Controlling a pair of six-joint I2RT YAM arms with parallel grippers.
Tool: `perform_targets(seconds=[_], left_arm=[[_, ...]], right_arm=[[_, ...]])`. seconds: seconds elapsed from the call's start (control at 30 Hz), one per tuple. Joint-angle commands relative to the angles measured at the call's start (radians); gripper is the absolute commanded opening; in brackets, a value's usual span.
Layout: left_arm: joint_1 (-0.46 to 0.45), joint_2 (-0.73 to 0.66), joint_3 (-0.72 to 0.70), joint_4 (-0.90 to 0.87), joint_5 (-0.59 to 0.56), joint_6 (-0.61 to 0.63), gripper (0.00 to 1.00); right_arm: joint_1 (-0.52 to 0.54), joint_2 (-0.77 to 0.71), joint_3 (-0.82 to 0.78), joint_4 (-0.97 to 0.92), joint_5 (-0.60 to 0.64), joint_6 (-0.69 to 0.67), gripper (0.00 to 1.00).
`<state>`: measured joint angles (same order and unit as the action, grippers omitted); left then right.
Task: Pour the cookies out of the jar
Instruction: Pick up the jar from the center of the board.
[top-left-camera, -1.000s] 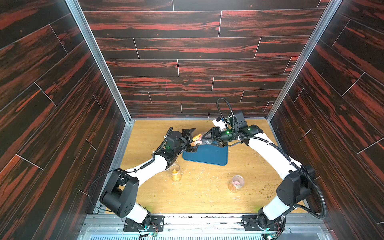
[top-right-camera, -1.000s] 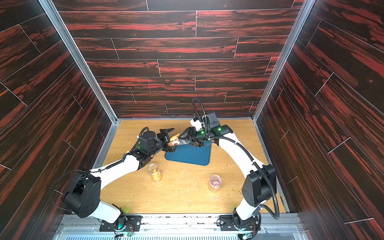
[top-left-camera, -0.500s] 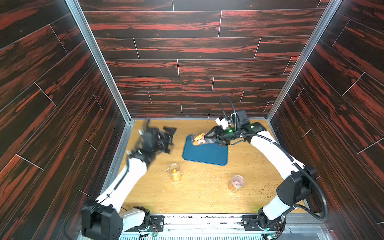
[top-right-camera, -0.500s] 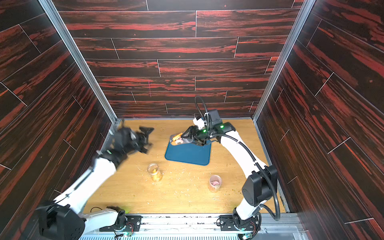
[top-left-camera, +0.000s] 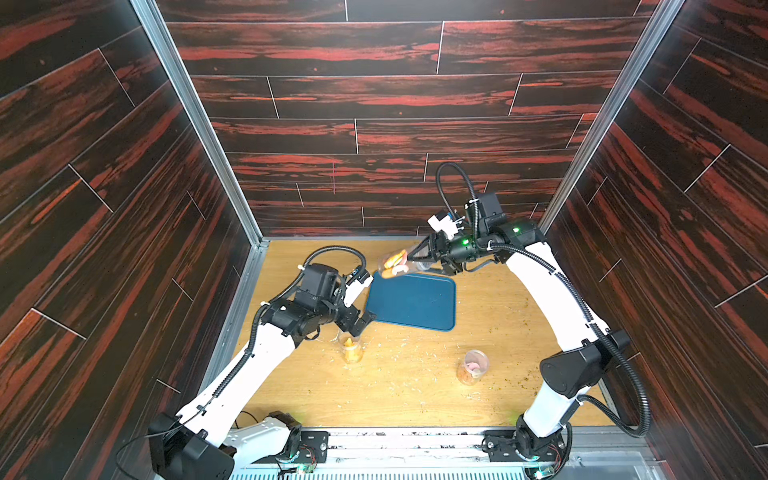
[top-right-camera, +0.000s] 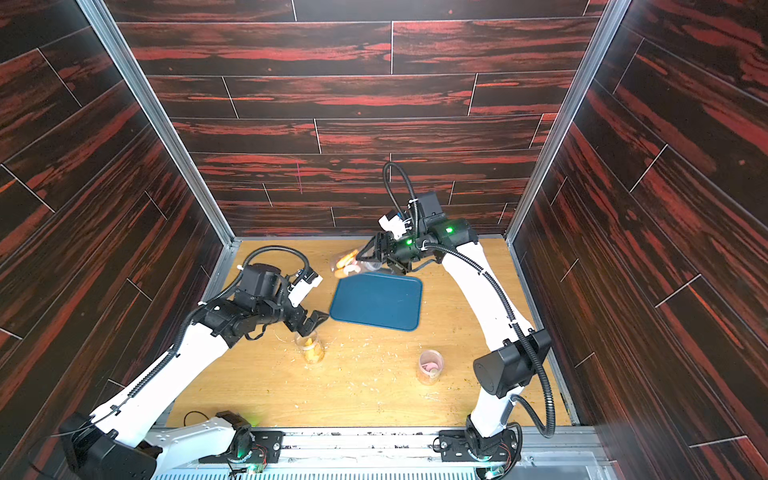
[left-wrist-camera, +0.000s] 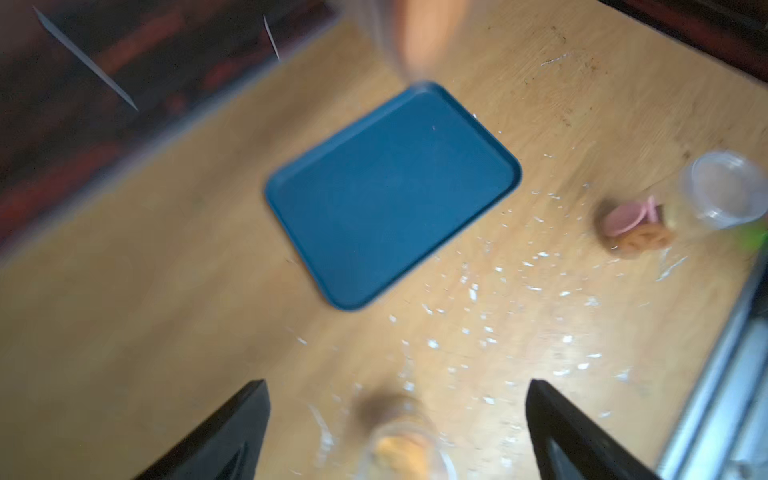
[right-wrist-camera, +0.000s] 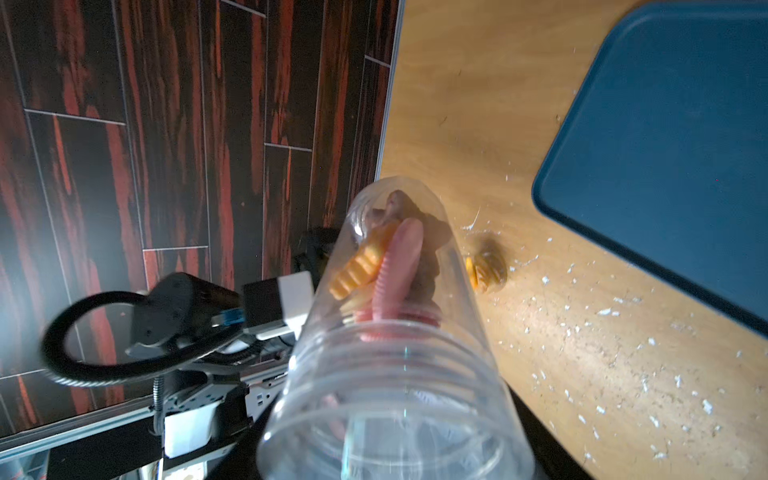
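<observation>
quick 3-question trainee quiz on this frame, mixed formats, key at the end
1. True or false: some cookies already lie on the blue tray.
2. Which gripper holds the raised jar? A) left B) right C) neither
3. Fill in: the left gripper, beside the standing jar, has its jaws ___.

Key:
1. False. The tray is bare, and the cookies in view are all inside jars.
2. B, the right gripper.
3. open
</observation>
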<state>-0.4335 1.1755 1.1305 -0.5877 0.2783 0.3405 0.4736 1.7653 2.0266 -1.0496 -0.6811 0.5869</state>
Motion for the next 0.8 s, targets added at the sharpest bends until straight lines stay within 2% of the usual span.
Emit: perform_targets(seconds=[0.0,0.13,0.2,0.4,0.63,0.77], left_arm=[[0.003,0.02,0.081,0.036,0.026,0.194,1.0],[0.002,0.026,0.083,0.056,0.11,0.255,0.98],[0.001,0.029,0.084,0.051,0.141,0.296,0.94],[-0.008,0.038,0.088,0.043,0.104,0.361,0.91],[-0.021,0.05,0.093,0.024,0.15,0.403,0.83],[-0.032,0.043,0.08,0.022,0.157,0.434,0.86]], right_arm=[[0.027,0.023,0.025,-0.038,-0.037,-0.006,0.67],[0.06,0.029,0.024,-0.039,-0.041,-0.002,0.67],[0.074,0.037,0.027,-0.036,-0.049,0.001,0.67],[0.108,0.077,0.037,-0.067,-0.097,-0.017,0.67],[0.115,0.145,0.163,-0.191,-0.139,-0.085,0.67],[0.115,0.16,0.181,-0.195,-0.197,-0.085,0.67]])
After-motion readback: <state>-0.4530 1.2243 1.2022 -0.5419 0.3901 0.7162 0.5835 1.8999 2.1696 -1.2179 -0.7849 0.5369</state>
